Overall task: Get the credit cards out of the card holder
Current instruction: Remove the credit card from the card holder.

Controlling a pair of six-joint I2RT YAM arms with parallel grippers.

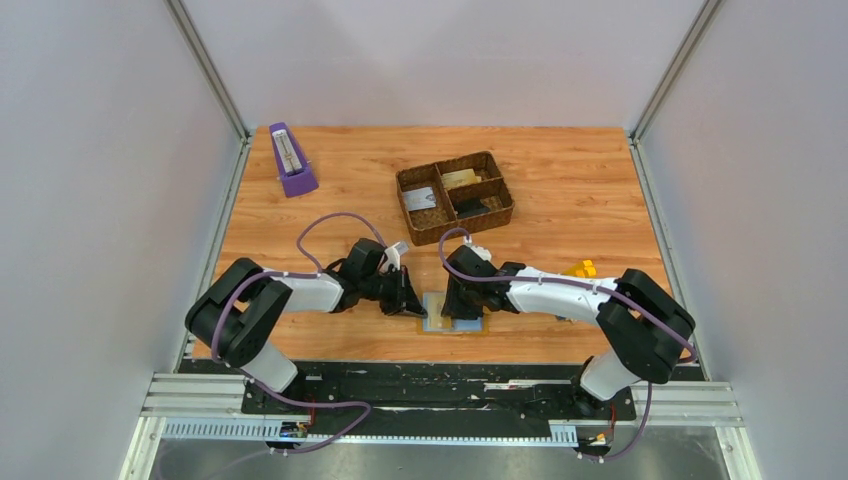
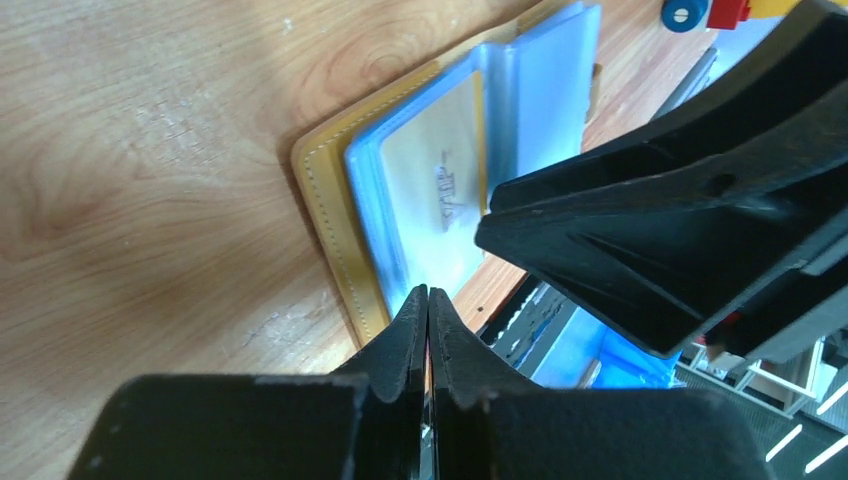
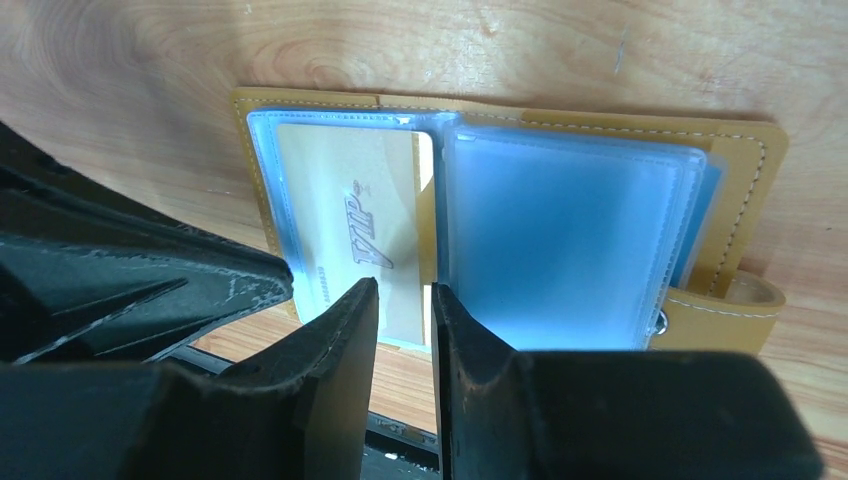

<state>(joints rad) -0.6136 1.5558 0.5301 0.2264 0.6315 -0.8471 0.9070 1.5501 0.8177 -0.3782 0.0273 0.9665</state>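
Right wrist best shows the card holder's (image 3: 750,165) tab (image 3: 728,300).

The top camera is looking down over the whole tabletop (image 1: 560,190) from its near edge; both wrist cameras are closely sharing the card holder (image 3: 520,215).

Purple metronome (image 1: 291,160) far left, brown woven tray (image 1: 470,229) mid-table, yellow toy (image 1: 581,268) at right

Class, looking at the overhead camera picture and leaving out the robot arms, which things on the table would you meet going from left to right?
purple metronome → card holder → small yellow toy
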